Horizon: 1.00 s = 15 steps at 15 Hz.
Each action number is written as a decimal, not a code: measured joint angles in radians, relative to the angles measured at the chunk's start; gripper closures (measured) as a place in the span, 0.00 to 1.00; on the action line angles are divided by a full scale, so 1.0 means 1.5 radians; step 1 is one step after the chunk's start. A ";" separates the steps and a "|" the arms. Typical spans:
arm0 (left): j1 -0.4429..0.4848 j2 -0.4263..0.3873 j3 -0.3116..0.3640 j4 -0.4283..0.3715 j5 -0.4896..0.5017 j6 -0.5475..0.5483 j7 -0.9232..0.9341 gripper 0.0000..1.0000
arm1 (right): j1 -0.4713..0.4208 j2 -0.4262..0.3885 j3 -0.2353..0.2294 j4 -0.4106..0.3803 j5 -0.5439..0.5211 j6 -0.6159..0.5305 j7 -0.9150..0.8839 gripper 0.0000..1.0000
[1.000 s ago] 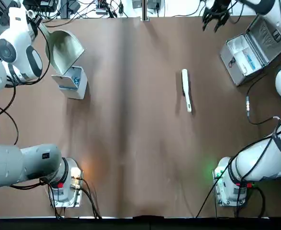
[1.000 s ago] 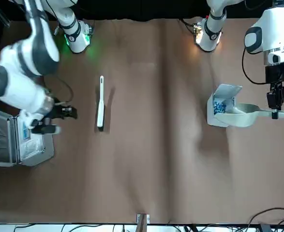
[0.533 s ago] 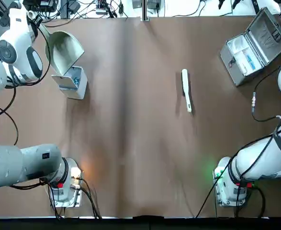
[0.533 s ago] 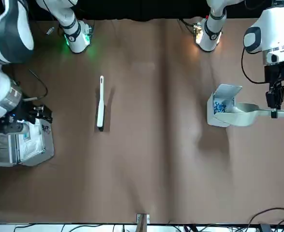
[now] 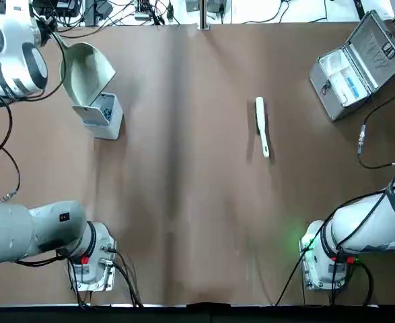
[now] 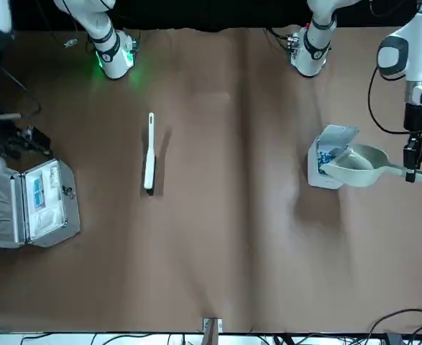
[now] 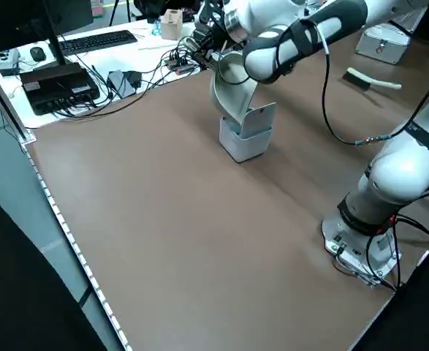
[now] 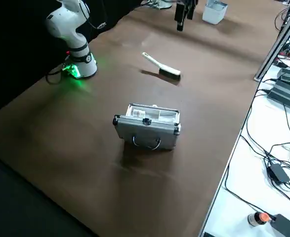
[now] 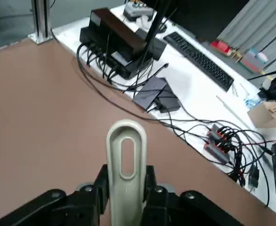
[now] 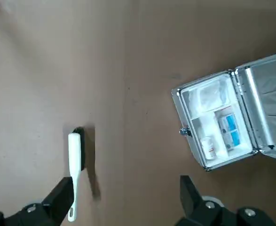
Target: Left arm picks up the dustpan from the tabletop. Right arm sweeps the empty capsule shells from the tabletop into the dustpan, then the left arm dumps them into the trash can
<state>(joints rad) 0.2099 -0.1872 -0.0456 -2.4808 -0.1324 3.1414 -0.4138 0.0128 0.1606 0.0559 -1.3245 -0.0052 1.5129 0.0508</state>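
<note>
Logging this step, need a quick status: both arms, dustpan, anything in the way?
Left end effector shut on dustpan handle, scoop tilted at bin. Right end effector open, empty, over table by case. Nothing seen blocking the scoop.

Brown tabletop beside 1 white desk with 1 black keyboard, grey floor beyond.
</note>
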 joint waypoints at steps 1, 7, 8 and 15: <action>0.002 0.000 0.001 0.017 0.000 -0.039 -0.003 0.67 | 0.000 -0.014 0.000 0.004 0.000 -0.005 -0.001 0.00; 0.023 0.004 0.006 0.163 0.000 -0.329 -0.070 0.67 | -0.001 -0.047 0.010 0.005 0.000 -0.019 -0.003 0.00; 0.025 0.009 0.010 0.192 0.000 -0.376 -0.079 0.67 | -0.002 -0.047 0.008 0.005 0.001 -0.026 -0.002 0.00; 0.027 0.113 0.076 0.398 0.000 -0.619 -0.125 0.67 | -0.008 -0.068 0.004 -0.018 0.003 -0.029 0.002 0.00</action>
<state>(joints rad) 0.2500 -0.0177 0.0691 -1.8836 -0.1324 2.2133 -0.6006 0.0010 0.0587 0.0623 -1.3516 -0.0009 1.4698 0.0540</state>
